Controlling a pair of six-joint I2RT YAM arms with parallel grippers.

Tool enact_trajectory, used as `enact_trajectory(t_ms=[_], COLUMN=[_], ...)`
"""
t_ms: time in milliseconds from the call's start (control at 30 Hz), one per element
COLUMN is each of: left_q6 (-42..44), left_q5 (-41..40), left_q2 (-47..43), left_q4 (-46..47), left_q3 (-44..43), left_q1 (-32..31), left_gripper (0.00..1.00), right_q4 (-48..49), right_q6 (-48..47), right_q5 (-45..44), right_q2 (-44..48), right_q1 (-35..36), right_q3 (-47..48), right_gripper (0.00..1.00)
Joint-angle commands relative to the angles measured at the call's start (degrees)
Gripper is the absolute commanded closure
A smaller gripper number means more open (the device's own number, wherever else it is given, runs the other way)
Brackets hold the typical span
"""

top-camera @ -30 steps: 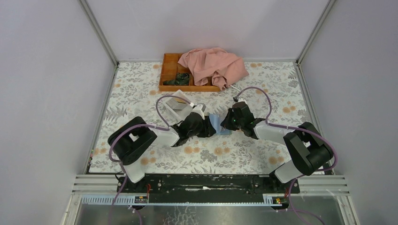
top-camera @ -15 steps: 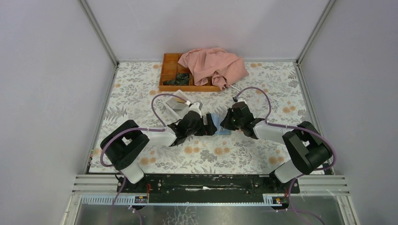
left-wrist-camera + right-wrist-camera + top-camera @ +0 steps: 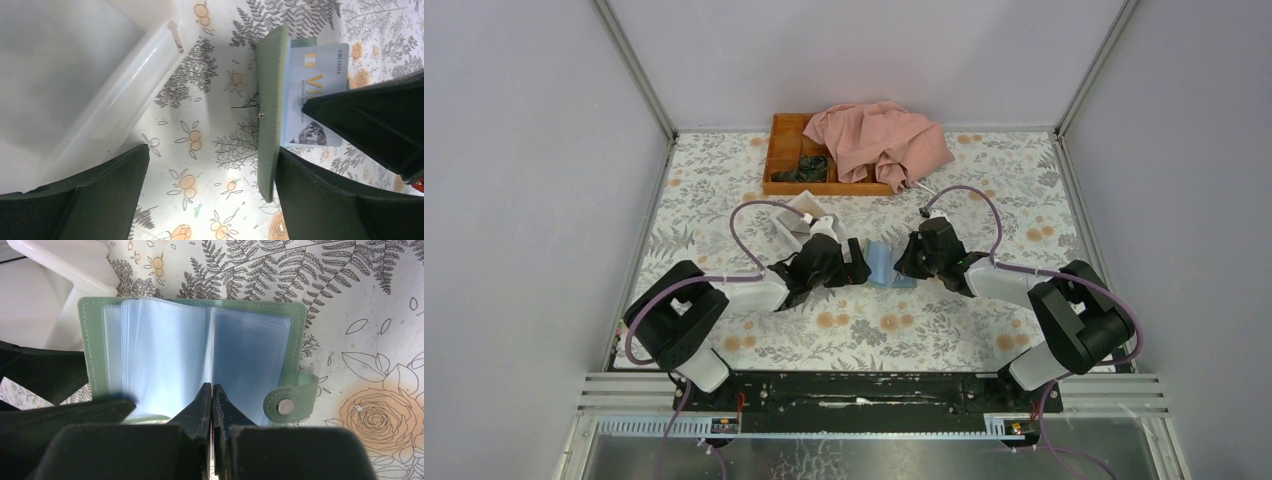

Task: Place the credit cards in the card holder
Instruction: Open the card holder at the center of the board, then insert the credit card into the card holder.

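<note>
We see card holder (image 3: 165, 355) open, long axis across right wrist view, snap tab (image 3: 292, 400) at right. Left gripper (image 3: 212, 165) low beside it, jaws wide; right gripper (image 3: 212, 390) angled down, closed at its fold.

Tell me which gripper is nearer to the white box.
Left. The left gripper sits open beside the white box; the right gripper is farther, shut at the card holder.

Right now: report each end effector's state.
Left end effector: open, holding nothing.
Right end effector: closed on a credit card at the open card holder.
</note>
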State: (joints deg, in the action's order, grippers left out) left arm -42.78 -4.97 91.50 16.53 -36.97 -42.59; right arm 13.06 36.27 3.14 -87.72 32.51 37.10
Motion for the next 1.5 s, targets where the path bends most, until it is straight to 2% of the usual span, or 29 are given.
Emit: enact_trajectory(t_ms=[0,400,1067,1200,1467], left_q6=[-0.34,-0.5,-0.75,-1.52,-2.8], left_q5=[-3.46,-2.93,-3.89,-4.72,-5.65], left_q2=[-2.07,-0.6,4.15,4.46,5.16], left_q4=[-3.98,-5.5,-8.93,-9.5,-9.68], left_q3=[2.56,3.05,3.47,3.81,4.44], left_q1=[2.13,3.65,3.22,2.93,2.4], left_gripper=[0.02,0.09,0.16,0.21,0.46], right_q4=[-2.86,-4.03,1.01,2.15,4.68], right_q6=[-1.96,-1.96,1.84,2.6,4.33], right_q5=[0.25,0.73,3.33,3.69,4.49], right_q2=[2.18,2.96,0.76,0.49,0.02], right_q1=[0.18,0.8,0.89,0.88,0.89], right_q3=[1.08,2.79,2.68,2.08,1.14], right_gripper=[1.0,1.0,1.0,1.0,1.0])
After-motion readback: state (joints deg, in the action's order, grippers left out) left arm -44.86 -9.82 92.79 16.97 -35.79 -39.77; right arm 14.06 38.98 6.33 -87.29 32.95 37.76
